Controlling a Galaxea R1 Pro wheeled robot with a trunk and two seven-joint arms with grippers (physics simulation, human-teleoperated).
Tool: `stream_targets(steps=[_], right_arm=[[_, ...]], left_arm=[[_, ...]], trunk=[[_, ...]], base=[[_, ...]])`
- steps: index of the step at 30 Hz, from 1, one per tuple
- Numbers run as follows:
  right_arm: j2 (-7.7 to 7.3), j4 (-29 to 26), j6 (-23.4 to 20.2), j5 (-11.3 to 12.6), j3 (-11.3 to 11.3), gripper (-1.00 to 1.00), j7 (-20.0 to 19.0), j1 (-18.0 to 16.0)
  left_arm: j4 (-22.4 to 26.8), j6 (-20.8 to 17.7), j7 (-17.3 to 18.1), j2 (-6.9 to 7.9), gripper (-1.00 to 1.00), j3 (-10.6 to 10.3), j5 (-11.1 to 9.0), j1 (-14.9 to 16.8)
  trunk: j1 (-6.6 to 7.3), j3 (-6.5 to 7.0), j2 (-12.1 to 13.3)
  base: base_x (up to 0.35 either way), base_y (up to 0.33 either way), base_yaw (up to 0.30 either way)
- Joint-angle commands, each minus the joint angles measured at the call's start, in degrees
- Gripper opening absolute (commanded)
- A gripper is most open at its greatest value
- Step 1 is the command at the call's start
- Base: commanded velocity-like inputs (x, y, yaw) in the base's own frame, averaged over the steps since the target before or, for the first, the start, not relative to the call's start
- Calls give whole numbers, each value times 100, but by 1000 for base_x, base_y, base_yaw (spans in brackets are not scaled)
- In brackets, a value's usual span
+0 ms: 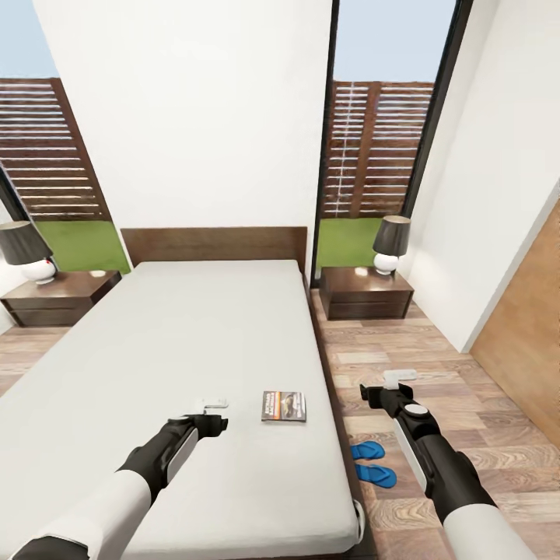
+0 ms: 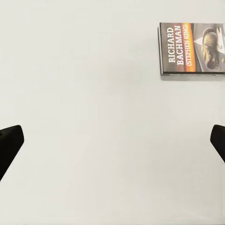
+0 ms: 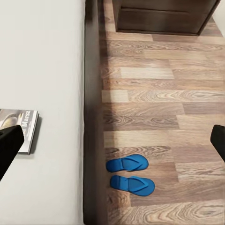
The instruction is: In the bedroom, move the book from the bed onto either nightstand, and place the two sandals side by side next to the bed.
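Book: you had the paperback [image 1: 284, 406] lying flat on the bed's grey mattress [image 1: 194, 342], near its right edge and toward the foot end. The left wrist view showed its cover face up [image 2: 192, 48], with an orange band and white author lettering.
Left tool: your left tool [image 1: 211, 404] hung over the mattress just to the left of the book, not touching it. Its dark fingertips [image 2: 10, 143] sat at opposite edges of the left wrist view, so it was spread wide and held nothing.
Right tool: your right tool [image 1: 398, 377] was above the wooden floor [image 1: 435, 365] beside the bed, empty. Its fingertips [image 3: 9, 145] likewise stood far apart in the right wrist view.
Sandals: both blue flip-flops [image 1: 372, 463] lay on the floor next to the bed's dark frame, side by side and parallel, close together [image 3: 129, 172].
Nightstands: one dark wooden nightstand [image 1: 365, 292] stood at the right of the headboard, another [image 1: 58, 295] at the left. Each carried a white lamp with a dark shade [image 1: 391, 243].
Right nightstand, wrist view: its lower front [image 3: 164, 16] showed beyond the sandals.
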State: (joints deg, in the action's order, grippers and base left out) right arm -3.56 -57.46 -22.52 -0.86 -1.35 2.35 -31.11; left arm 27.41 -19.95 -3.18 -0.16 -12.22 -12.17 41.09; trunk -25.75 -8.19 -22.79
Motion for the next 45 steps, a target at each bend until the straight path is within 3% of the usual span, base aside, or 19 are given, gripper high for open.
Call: stream_targets(steps=[1,45], right_arm=[[-4,-9,-35,-10,-14,100,24,-3],[-4,-10,-25,-28,-23,100,20,24]], left_arm=[[9,-27,-33,4,100,-35,-58,4],[15,-18,-33,-9,100,-35,-58,4]], trunk=[[-4,-12,-12],[-4,-12,-12]], base=[[0,0,-19],[32,0,-1]])
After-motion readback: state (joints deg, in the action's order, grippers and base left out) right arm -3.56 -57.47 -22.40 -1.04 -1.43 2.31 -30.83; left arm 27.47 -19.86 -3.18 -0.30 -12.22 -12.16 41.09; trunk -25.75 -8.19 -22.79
